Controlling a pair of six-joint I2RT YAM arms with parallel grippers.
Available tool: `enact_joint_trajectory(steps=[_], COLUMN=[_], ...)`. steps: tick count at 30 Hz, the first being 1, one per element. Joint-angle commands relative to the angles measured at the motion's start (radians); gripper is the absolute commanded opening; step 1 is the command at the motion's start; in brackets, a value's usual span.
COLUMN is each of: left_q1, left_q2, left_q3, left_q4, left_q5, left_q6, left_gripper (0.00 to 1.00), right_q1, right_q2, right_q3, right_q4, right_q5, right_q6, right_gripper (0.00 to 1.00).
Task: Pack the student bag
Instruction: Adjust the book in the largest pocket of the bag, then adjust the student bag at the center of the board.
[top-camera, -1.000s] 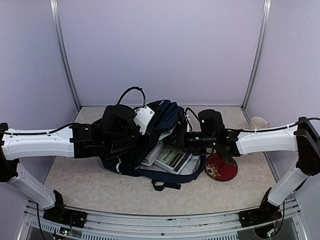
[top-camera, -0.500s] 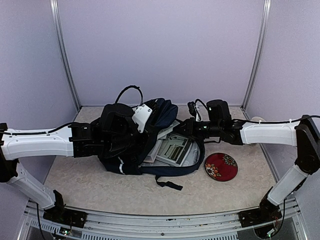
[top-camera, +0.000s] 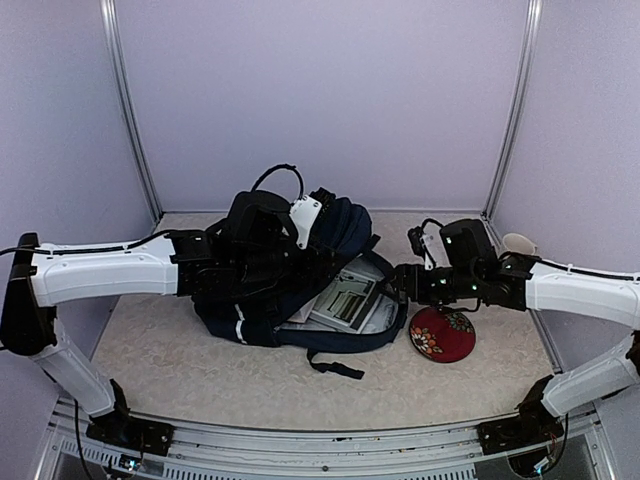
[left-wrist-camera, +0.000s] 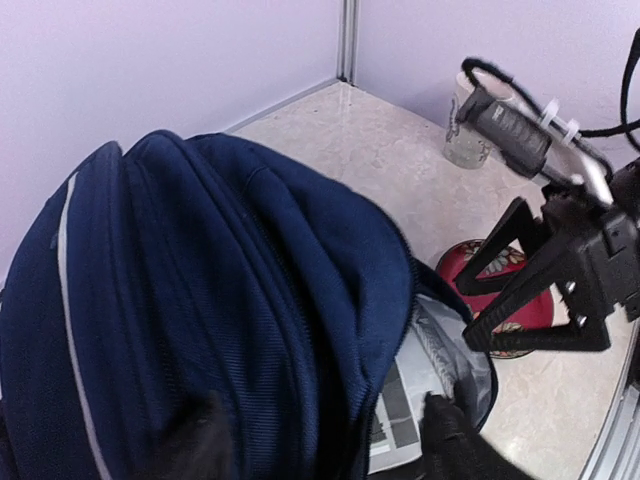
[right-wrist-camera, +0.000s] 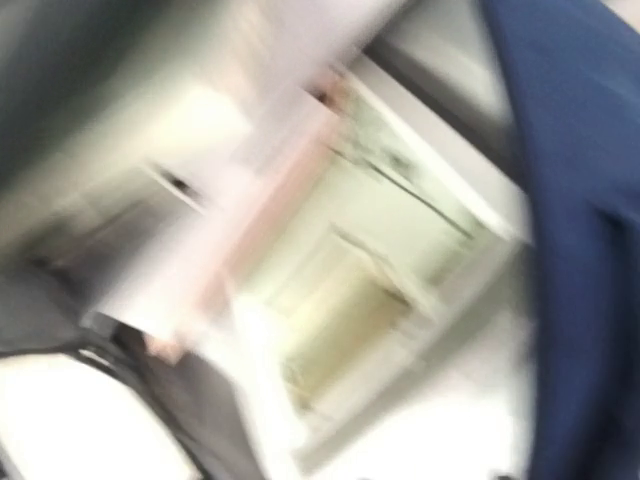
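The left hand (left-wrist-camera: 325, 445) is opening at the bag's upper flap, the open mouth facing right toward the spread, empty right hand (left-wrist-camera: 468, 312).

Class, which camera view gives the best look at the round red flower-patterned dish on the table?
The top external view: the round red flower-patterned dish lies almost wholly visible beside the dark navy fabric backpack. The left wrist view shows part of it behind the right claw. The right wrist view is too blurred to tell.
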Motion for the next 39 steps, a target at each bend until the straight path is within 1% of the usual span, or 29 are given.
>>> enact_joint_trajectory(steps=[1, 3, 5, 7, 8, 10, 13, 14, 16, 17, 18, 22, 24, 26, 27, 28, 30, 33, 35, 37, 39], left_q1=[0.019, 0.010, 0.004, 0.012, 0.021, 0.040, 0.048, 0.050, 0.059, 0.065, 0.068, 0.068, 0.068, 0.068, 0.067, 0.066, 0.064, 0.061, 0.058, 0.044, 0.021], left_q2=[0.002, -0.054, -0.139, -0.208, -0.242, -0.299, -0.370, -0.388, -0.410, -0.420, -0.430, -0.465, -0.481, -0.491, -0.491, -0.488, -0.471, -0.436, -0.406, -0.379, -0.350], left_q3=[0.023, -0.015, -0.061, -0.104, -0.123, -0.166, -0.249, -0.286, -0.362, -0.401, -0.432, -0.494, -0.516, -0.550, -0.570, -0.588, -0.621, -0.659, -0.671, -0.675, -0.674], left_q4=[-0.019, -0.012, -0.022, -0.050, -0.070, -0.117, -0.158, -0.160, -0.161, -0.161, -0.161, -0.159, -0.148, -0.123, -0.111, -0.104, -0.096, -0.084, -0.075, -0.055, -0.032], left_q5=[0.065, 0.114, 0.107, 0.073, 0.059, 0.029, -0.014, -0.039, -0.110, -0.146, -0.189, -0.275, -0.282, -0.258, -0.248, -0.244, -0.237, -0.241, -0.225, -0.207, -0.208], left_q6=[0.019, 0.059, 0.083, 0.082, 0.074, 0.051, 0.008, -0.010, -0.050, -0.069, -0.089, -0.179, -0.210, -0.222, -0.232, -0.245, -0.272, -0.306, -0.322, -0.325, -0.317], left_gripper=[0.99, 0.99, 0.99, 0.99, 0.99, 0.99, 0.99, 0.99, 0.99, 0.99, 0.99, 0.98, 0.99, 0.99, 0.99, 0.99, 0.99, 0.99, 0.99, 0.99, 0.99], right_q1=[0.017, 0.020, 0.020, 0.020, 0.020, 0.018, 0.005, -0.002, -0.019, -0.029, -0.041, -0.130, -0.192, -0.236, -0.247, -0.253, -0.253, -0.253, -0.253, -0.248, -0.222], right_q2=[-0.016, -0.007, 0.016, 0.045, 0.063, 0.101, 0.172, 0.197, 0.246, 0.266, 0.287, 0.364, 0.418, 0.482, 0.513, 0.539, 0.559, 0.495, 0.428, 0.354, 0.276], right_q3=[-0.076, -0.105, -0.117, -0.115, -0.112, -0.095, -0.037, -0.011, 0.059, 0.094, 0.128, 0.236, 0.331, 0.428, 0.477, 0.529, 0.581, 0.527, 0.457, 0.372, 0.273], right_q4=[-0.174, -0.138, -0.095, -0.042, -0.016, 0.007, 0.010, -0.002, -0.045, -0.067, -0.087, -0.102, -0.116, -0.146, -0.171, -0.205, -0.252, -0.221, -0.181, -0.139, -0.082], right_q5=[0.156, 0.119, 0.094, 0.080, 0.074, 0.075, 0.080, 0.075, 0.072, 0.076, 0.078, 0.025, 0.001, 0.009, 0.015, 0.019, 0.020, 0.043, 0.057, 0.059, 0.066], right_q6=[0.002, 0.007, 0.007, 0.007, 0.006, -0.005, -0.043, -0.061, -0.102, -0.123, -0.146, -0.217, -0.279, -0.326, -0.343, -0.364, -0.376, -0.352, -0.326, -0.294, -0.260], right_gripper=[0.90, 0.95, 0.95, 0.91, 0.87, 0.73, 0.45, 0.32, 0.11, 0.03, 0.00, 0.00, 0.00, 0.00, 0.03, 0.11, 0.21, 0.37, 0.44, 0.45, 0.41])
